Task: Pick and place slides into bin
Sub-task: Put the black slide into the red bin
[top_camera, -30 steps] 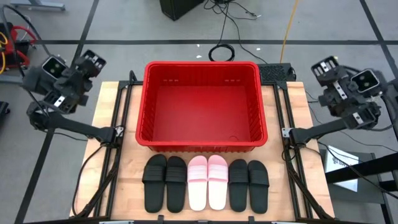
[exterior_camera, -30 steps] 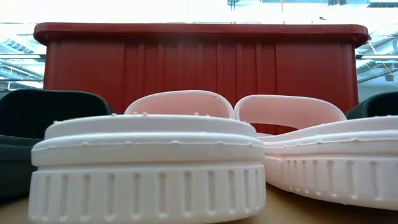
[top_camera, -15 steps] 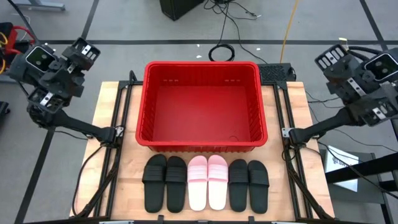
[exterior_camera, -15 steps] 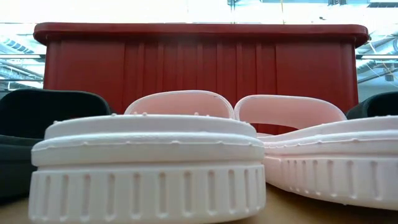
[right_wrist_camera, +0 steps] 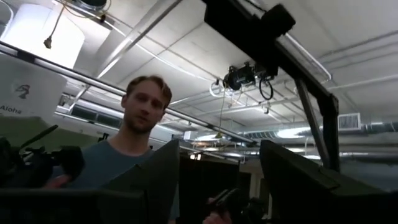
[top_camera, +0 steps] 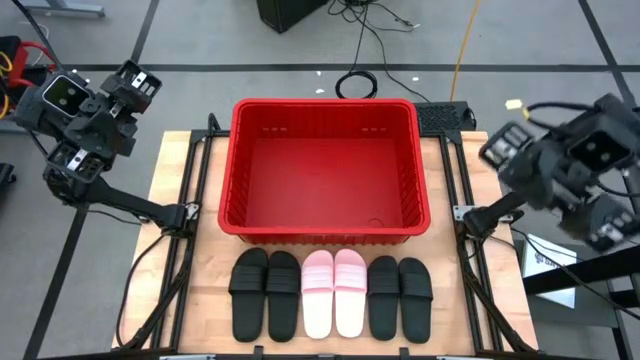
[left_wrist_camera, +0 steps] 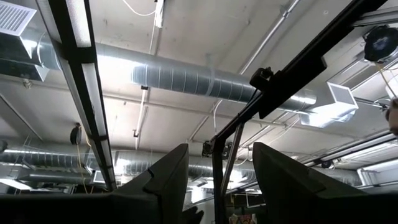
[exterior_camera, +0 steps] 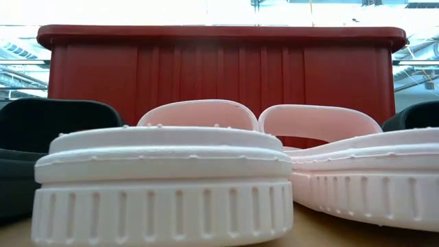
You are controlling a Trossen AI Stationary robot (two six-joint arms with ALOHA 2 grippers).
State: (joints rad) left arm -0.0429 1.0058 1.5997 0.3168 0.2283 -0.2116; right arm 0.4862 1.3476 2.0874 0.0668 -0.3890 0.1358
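- The table (top_camera: 190,290) carries the bin and six slides.
- The red bin (top_camera: 322,168) sits mid-table with nothing in it.
- The slides lie in a row just in front of the bin: two black (top_camera: 266,292), two pink (top_camera: 334,290), two black (top_camera: 400,295).
- The left gripper (top_camera: 135,85) hangs beyond the table's left edge, fingers (left_wrist_camera: 168,177) spread, grasping nothing.
- The right gripper (top_camera: 500,148) hangs over the table's right edge, fingers (right_wrist_camera: 292,171) apart, likewise grasping nothing.
- A person (right_wrist_camera: 134,155) shows in the right wrist view.

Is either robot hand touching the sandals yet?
Apart. The high view shows the left gripper and right gripper off beside the table, far from the slides.
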